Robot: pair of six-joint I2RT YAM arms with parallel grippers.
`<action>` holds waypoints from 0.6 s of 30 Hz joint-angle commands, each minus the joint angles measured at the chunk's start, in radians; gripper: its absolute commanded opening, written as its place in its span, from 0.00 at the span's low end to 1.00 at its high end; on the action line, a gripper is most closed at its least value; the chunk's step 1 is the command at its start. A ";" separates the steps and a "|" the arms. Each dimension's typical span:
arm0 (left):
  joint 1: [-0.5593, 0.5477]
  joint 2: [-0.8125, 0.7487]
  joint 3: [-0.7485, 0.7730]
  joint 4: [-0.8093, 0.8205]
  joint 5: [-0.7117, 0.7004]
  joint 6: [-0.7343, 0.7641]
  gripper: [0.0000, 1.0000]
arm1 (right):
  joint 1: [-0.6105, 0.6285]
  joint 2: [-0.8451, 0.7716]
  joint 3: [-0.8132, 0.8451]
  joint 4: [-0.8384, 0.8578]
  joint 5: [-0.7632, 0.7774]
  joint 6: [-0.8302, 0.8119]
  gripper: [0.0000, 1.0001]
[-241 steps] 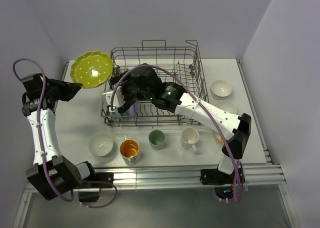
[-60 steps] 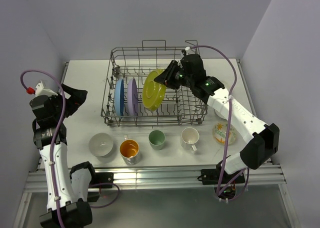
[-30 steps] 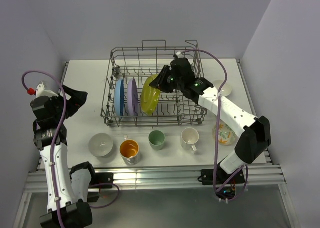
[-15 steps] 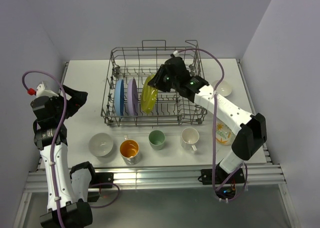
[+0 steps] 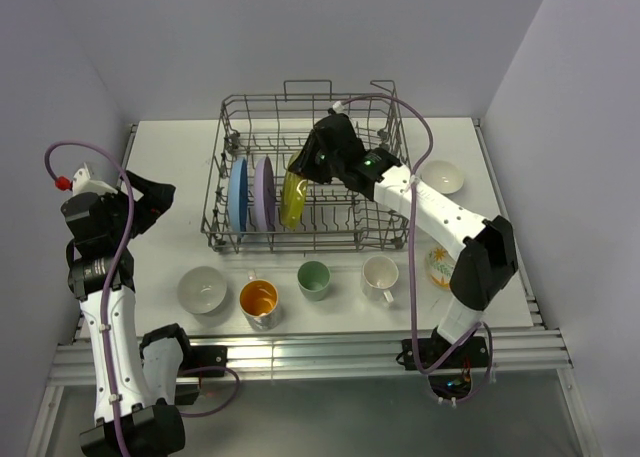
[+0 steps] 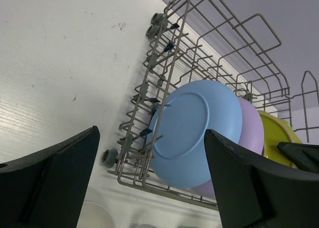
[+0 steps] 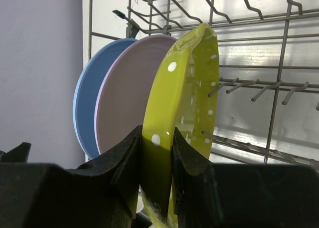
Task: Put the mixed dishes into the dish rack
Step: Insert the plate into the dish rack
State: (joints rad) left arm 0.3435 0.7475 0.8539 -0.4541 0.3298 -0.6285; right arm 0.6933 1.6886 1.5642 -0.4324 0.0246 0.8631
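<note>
The grey wire dish rack (image 5: 300,245) holds a blue plate (image 5: 237,195) and a lavender plate (image 5: 263,191) upright at its left end. Beside them a yellow-green dotted plate (image 5: 291,201) stands nearly on edge, its rim pinched by my right gripper (image 5: 312,163). In the right wrist view my right gripper (image 7: 157,144) is shut on that plate (image 7: 192,88), close to the lavender plate (image 7: 127,93). My left gripper (image 5: 150,199) hangs open left of the rack. Its wrist view shows the gripper (image 6: 149,138) empty, facing the blue plate (image 6: 192,133).
In front of the rack stand a white bowl (image 5: 202,289), an orange-inside cup (image 5: 259,300), a pale green cup (image 5: 314,277) and a white mug (image 5: 380,273). A floral bowl (image 5: 437,265) and a white bowl (image 5: 441,177) sit to the right.
My right gripper has carried the yellow-green plate leftwards and turned it more upright, close to the lavender plate. The left arm is now still.
</note>
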 commanded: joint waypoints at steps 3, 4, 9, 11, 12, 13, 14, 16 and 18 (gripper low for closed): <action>-0.001 -0.017 0.017 0.003 -0.026 0.042 0.93 | 0.055 0.043 0.076 0.081 0.081 -0.084 0.00; -0.001 -0.016 0.020 0.002 -0.026 0.044 0.93 | 0.060 0.054 0.079 0.083 0.084 -0.090 0.00; -0.001 -0.020 0.019 0.002 -0.025 0.047 0.93 | 0.086 0.079 0.097 0.083 0.118 -0.114 0.01; -0.001 -0.022 0.017 0.000 -0.025 0.047 0.93 | 0.087 0.086 0.100 0.080 0.126 -0.124 0.04; -0.001 -0.022 0.017 -0.001 -0.023 0.047 0.93 | 0.091 0.089 0.103 0.075 0.132 -0.127 0.05; -0.001 -0.023 0.016 0.000 -0.021 0.047 0.93 | 0.091 0.089 0.103 0.073 0.133 -0.125 0.06; -0.001 -0.023 0.016 0.000 -0.021 0.047 0.93 | 0.089 0.086 0.094 0.073 0.135 -0.121 0.07; -0.001 -0.025 0.014 0.003 -0.017 0.044 0.93 | 0.074 0.068 0.073 0.078 0.117 -0.078 0.09; -0.001 -0.027 0.011 0.002 -0.015 0.043 0.93 | 0.055 0.054 0.021 0.096 0.062 -0.021 0.10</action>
State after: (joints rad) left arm 0.3435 0.7410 0.8539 -0.4622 0.3157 -0.6033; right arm 0.7578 1.7424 1.6257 -0.4294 0.1337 0.8265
